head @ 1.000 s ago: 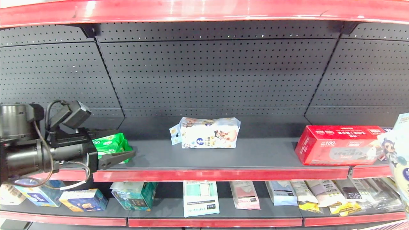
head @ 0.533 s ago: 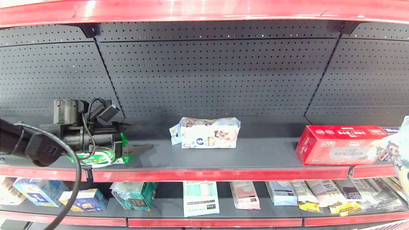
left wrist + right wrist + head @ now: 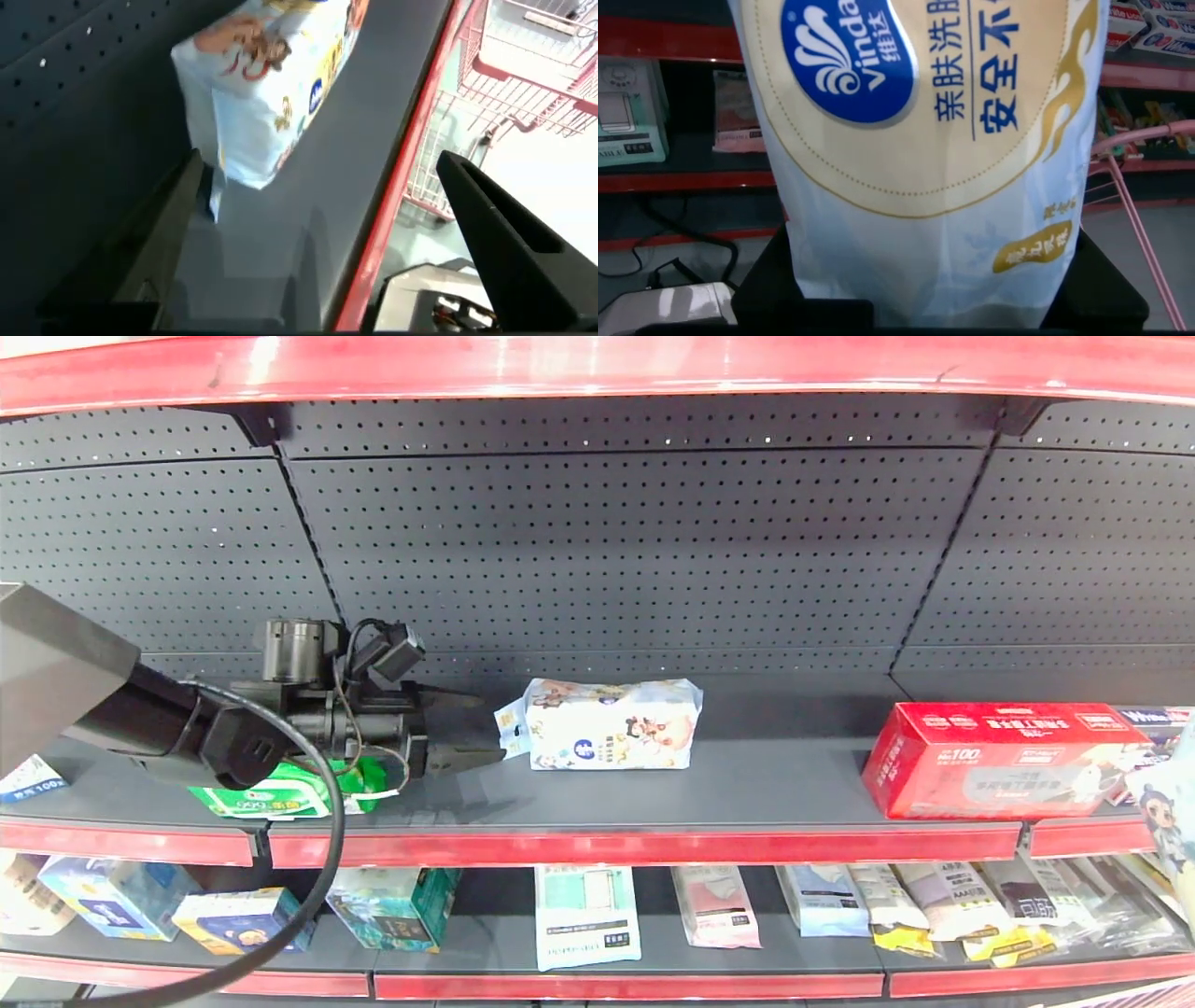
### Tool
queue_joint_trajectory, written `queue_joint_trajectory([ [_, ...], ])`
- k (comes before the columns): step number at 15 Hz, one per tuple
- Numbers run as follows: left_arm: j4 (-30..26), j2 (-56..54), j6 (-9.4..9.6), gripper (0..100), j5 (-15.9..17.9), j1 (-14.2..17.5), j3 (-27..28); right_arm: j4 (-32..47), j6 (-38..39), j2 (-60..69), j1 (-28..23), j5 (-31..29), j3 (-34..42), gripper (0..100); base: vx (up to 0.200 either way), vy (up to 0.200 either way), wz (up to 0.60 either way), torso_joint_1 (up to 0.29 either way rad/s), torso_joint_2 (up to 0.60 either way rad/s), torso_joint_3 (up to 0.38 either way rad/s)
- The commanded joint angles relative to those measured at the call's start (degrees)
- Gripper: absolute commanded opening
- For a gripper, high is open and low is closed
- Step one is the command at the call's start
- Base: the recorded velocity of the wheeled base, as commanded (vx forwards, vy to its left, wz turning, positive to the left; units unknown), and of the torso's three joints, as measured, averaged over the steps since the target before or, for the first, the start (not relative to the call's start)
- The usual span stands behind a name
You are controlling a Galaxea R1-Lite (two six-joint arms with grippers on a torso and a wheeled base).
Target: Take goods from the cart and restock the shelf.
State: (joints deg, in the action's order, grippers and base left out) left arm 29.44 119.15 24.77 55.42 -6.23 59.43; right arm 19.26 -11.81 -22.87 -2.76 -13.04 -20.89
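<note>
Restocking item: a white tissue pack with a blue round emblem (image 3: 924, 140) was held in the right gripper (image 3: 938, 294). The 2 dark fingers (image 3: 1106, 280) were clamped against its lower sides. In the head view this pack (image 3: 1172, 812) stood at the far right edge, in front of the shelf and off its deck.

A second, cartoon-printed tissue pack (image 3: 611, 723) lay on its long side near the middle of the middle shelf deck (image 3: 747, 784), set back toward the perforated back panel (image 3: 635, 551).

The left gripper (image 3: 471, 728) was over the same deck, just beside the left end of the cartoon-printed pack (image 3: 280, 84). Its 2 fingers (image 3: 495, 233) stood wide apart and held nothing. The pack lay ahead of the gap between them; contact could not be determined.

A green soft pack (image 3: 280, 795) lay at the front edge of the deck under the left arm. A red carton (image 3: 994, 761) sat toward the right end of the deck, well apart from the middle pack. A small blue-and-white box (image 3: 28, 775) showed at the far left edge.

The lower shelf (image 3: 653, 980) carried boxed tissues on the left and flat sachet packs from the middle to the right.

A pink wire cart (image 3: 523, 56) appeared beyond the shelf's red front lip in the left wrist view, and its rim (image 3: 1139, 177) beside the held pack in the right wrist view.
</note>
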Motion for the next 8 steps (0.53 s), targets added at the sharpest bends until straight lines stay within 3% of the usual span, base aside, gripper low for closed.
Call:
queue_joint_trajectory([
  [1,0.0,0.9,0.01,100,0.0,-0.2,1.0,0.3,-0.1,1.9,0.0,0.0,0.2,0,0.000,0.000,0.00,0.000,0.00,0.000],
  [8,1.8,2.8,-0.07,100,-1.5,0.8,2.4,1.7,0.0,5.2,0.0,0.6,0.9,0,0.000,0.000,0.00,0.000,0.00,0.000],
])
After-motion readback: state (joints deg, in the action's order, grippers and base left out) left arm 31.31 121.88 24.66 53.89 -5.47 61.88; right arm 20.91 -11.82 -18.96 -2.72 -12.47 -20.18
